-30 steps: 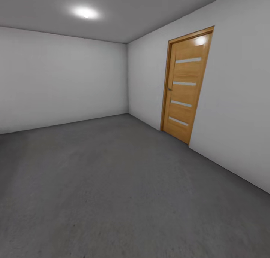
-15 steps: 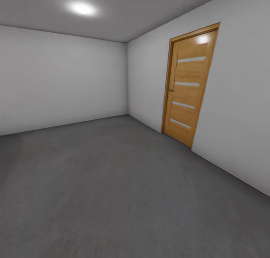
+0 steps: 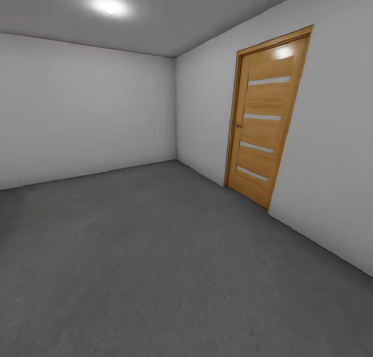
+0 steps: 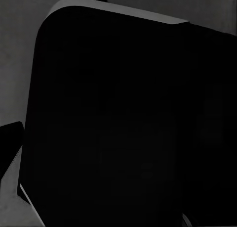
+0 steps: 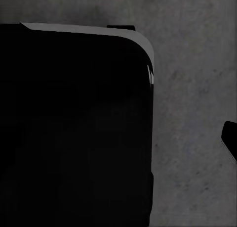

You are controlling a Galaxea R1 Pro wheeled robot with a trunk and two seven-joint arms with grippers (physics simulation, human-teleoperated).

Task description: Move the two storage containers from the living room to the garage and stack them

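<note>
I am in the garage, a bare room with white walls (image 3: pixel 88 108) and a dark grey concrete floor (image 3: pixel 155 263). The two storage containers are out of view, and so is the living room. In the left wrist view a dark fingertip (image 4: pixel 10 138) juts in at the frame's edge beside my black base (image 4: pixel 118 128). The right wrist view has a similar dark fingertip (image 5: pixel 230 138) over the mottled floor (image 5: pixel 192 88), next to the base (image 5: pixel 74 128). The other finger of each gripper is lost against the black base.
A closed light-wood door (image 3: pixel 265 118) with several narrow glass slats stands in the right wall (image 3: pixel 336 155). A round ceiling light (image 3: pixel 109 5) glows at the upper left. Open concrete stretches ahead to the far corner (image 3: pixel 175 157).
The whole head view has shifted: the door now sits a little further right and looks larger, so the camera has moved. Nothing in the room itself has moved.
</note>
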